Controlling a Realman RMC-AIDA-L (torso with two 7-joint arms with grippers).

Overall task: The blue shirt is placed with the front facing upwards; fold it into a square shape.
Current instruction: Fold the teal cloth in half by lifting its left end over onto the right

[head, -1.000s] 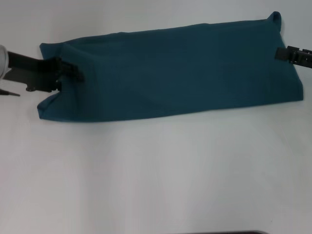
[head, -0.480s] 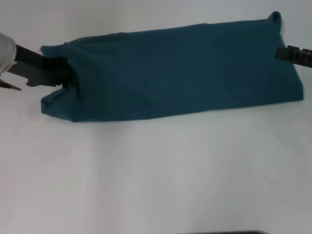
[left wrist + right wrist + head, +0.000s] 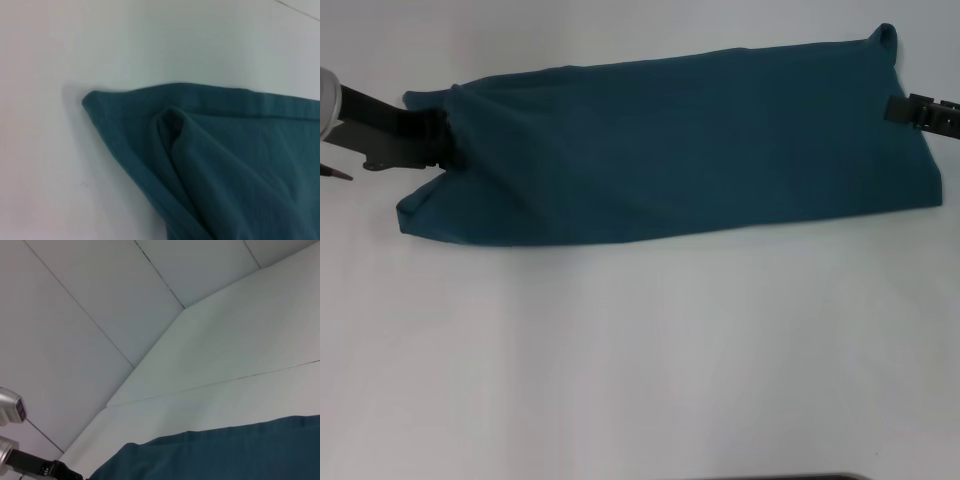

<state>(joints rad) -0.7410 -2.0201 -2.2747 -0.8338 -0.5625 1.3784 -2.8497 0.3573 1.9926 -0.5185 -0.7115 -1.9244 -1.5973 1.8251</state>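
Shirts: one blue shirt (image 3: 690, 145) lying folded across the table.
Grippers: two; left gripper (image 3: 438, 140) and right gripper (image 3: 892, 108) at its ends, grip unclear.
Surface: white table (image 3: 640, 350), pale panelled walls (image 3: 90, 305).

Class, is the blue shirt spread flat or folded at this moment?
Folded: the blue shirt lies as a long band, no sleeves or print showing, layers overlapping at its corner.

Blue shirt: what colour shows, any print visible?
Plain dark teal-blue shirt, no print visible; head view shows it best.
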